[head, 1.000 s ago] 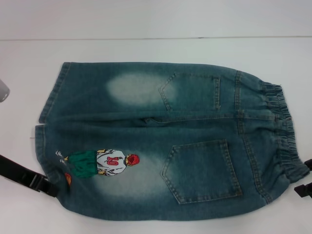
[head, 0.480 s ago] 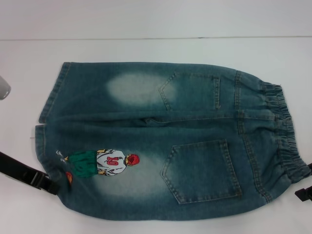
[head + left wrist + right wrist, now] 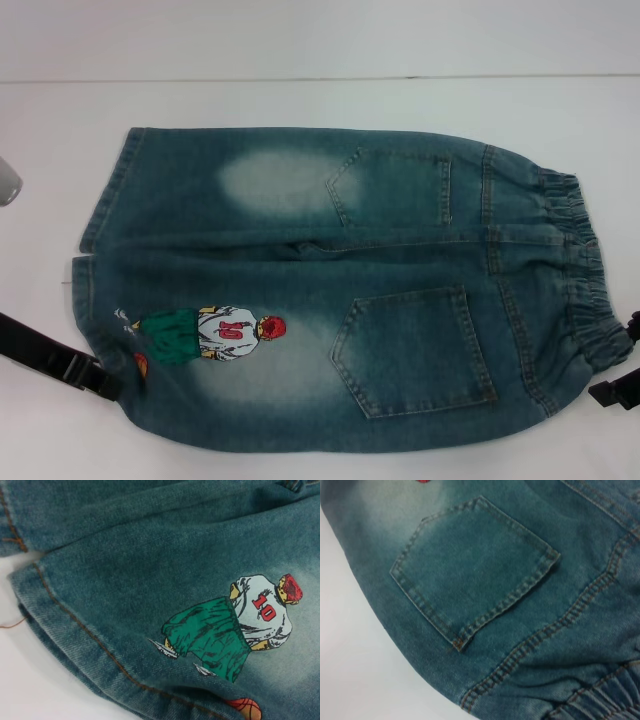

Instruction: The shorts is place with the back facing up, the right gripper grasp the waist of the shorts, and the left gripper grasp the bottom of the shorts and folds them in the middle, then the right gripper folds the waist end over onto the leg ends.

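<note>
- Left pincer (image 3: 100,383): a black claw at the near-left corner of the shorts, its tip touching the hem beside the cartoon figure; whether its fingers are spread or closed cannot be told.
- Right pincer (image 3: 612,390): a black claw at the near-right corner of the shorts, just beside the gathered waistband; its fingers are spread open.
- Shorts (image 3: 340,290): faded blue-green denim, spread flat with the back facing up in the middle of the white desk (image 3: 320,100), legs toward the desk's left edge and waist toward its right edge.
- Leg hems (image 3: 88,290): two stitched edges on the left, the far one straight, the near one curved and touched by the left pincer; the left wrist view shows orange stitching along the near hem.
- Waistband (image 3: 585,270): ruffled elastic band along the right end.
- Cartoon figure (image 3: 210,333): white jersey numbered 10, green shorts, red cap, printed on the near leg.
- Patch pockets (image 3: 415,350): two, one on each half, next to pale bleached patches.
</note>
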`<state>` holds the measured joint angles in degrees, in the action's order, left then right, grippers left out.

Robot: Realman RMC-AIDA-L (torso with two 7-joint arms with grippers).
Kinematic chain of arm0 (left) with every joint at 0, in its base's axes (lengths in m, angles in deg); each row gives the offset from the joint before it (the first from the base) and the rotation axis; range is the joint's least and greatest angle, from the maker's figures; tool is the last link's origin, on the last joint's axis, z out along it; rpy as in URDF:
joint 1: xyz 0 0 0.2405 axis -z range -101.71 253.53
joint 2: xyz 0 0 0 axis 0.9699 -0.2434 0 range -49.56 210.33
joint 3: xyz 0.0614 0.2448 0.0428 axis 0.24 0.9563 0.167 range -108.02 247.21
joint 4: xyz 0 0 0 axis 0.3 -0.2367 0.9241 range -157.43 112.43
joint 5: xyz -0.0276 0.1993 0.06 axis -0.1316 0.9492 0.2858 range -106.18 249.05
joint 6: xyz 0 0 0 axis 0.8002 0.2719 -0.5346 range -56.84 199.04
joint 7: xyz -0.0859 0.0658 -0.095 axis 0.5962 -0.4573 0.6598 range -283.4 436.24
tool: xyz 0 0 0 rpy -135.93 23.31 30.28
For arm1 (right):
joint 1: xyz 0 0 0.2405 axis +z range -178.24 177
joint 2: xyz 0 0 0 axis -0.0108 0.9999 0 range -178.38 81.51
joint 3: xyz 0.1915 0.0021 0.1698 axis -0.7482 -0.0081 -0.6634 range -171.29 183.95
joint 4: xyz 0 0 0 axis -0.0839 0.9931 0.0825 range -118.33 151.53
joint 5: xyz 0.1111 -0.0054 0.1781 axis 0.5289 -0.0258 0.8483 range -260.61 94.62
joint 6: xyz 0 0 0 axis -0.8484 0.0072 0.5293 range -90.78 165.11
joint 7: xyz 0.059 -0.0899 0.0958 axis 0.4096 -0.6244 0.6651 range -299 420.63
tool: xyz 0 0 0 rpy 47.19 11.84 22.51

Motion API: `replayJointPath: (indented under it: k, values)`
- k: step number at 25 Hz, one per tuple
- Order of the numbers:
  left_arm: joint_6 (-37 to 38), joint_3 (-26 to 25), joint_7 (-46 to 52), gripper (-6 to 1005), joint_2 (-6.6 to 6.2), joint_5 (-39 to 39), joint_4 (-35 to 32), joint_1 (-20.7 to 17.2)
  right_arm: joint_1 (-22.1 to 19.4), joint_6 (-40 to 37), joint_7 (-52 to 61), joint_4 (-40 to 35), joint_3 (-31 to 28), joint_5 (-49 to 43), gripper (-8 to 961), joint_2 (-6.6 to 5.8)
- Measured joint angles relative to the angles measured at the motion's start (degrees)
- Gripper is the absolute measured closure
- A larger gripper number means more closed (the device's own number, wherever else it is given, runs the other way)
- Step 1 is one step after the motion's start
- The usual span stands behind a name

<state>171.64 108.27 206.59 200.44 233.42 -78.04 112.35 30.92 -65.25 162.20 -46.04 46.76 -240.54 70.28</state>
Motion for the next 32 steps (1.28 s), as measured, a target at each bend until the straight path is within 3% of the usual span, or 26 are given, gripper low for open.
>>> replayJointPath:
  k: [9, 20, 23, 28, 32]
  values:
    - [-0.2, 0.0, -0.2, 939, 0.00, 0.0, 0.0, 0.0, -0.5, 0.1, -2.6, 1.0, -0.1, 1.0, 102, 0.66]
    - [-0.4, 0.0, -0.3, 939, 0.10, 0.0, 0.1, -0.5, -1.6, -0.4, -3.1, 1.7, -0.6, 0.7, 335, 0.15]
    - [-0.4, 0.0, -0.2, 938, 0.15, -0.1, 0.1, -0.5, -1.9, -0.3, -3.3, 1.7, -0.6, 0.7, 575, 0.11]
    - [-0.4, 0.0, 0.1, 938, 0.23, -0.1, 0.1, -0.3, -2.2, -0.1, -3.5, 1.6, -0.6, 0.7, 819, -0.21]
    - [-0.5, -0.3, 0.1, 938, 0.29, -0.5, 0.1, 0.0, -2.5, -0.1, -4.0, 1.9, -0.8, 1.6, 870, -0.77]
